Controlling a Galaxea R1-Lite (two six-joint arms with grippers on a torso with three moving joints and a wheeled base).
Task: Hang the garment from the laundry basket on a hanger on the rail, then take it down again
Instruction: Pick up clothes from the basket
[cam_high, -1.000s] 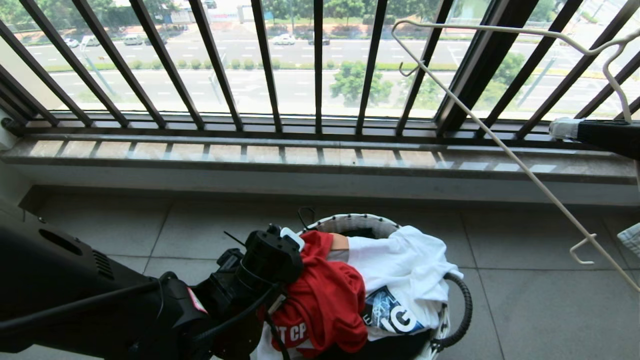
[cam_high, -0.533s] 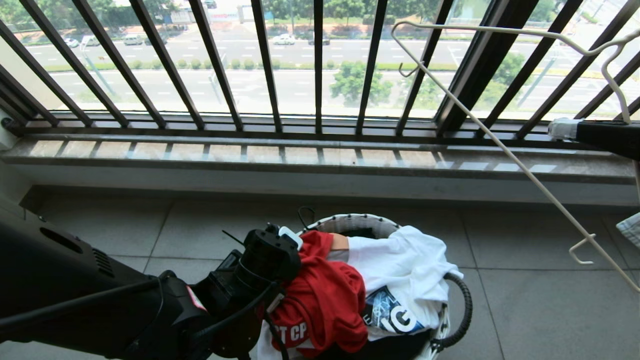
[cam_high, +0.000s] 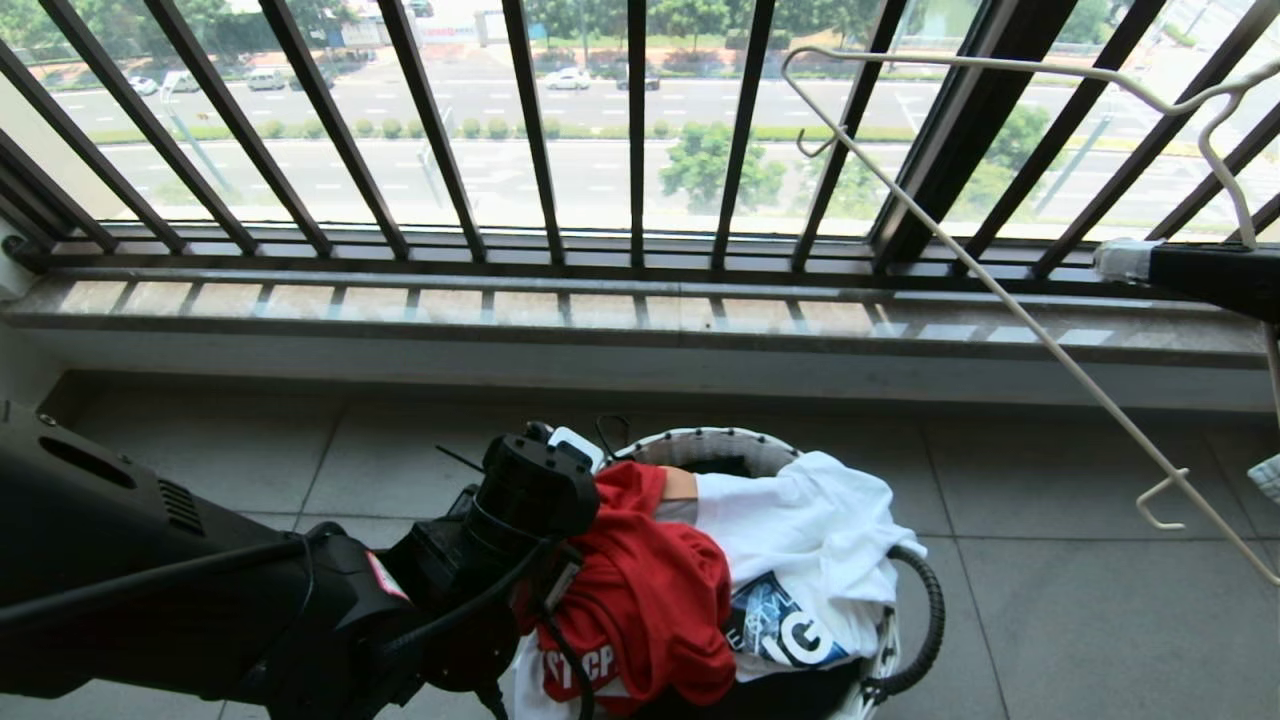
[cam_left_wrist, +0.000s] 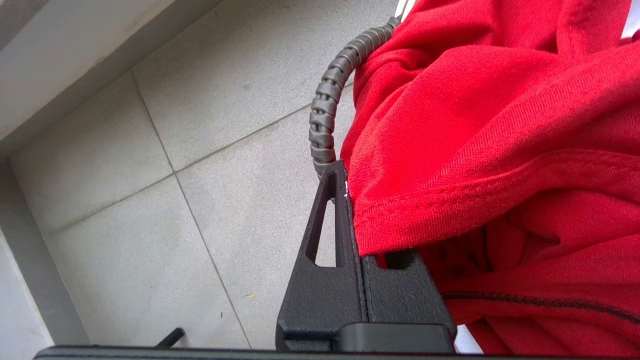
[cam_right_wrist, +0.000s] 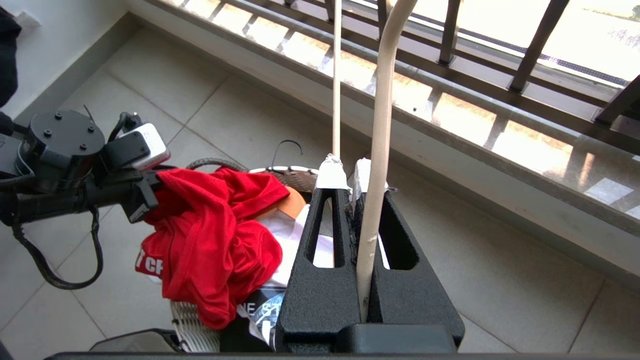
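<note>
While left hand (cam_left_wrist: 350, 200) sat clamped on hem of red garment (cam_high: 650, 590) (heaped on laundry basket (cam_high: 715, 445)), right hand (cam_right_wrist: 350, 175) gripped hanger (cam_high: 1000, 290) off to its side. Risk: thin pinch slipping, or white shirt (cam_high: 810, 530) dragging along.

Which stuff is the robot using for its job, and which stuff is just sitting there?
Using:
red T-shirt, pinched by the left gripper
hanger, held by the right gripper
basket

Just there:
white T-shirt
window bars
sill
floor tiles
</note>
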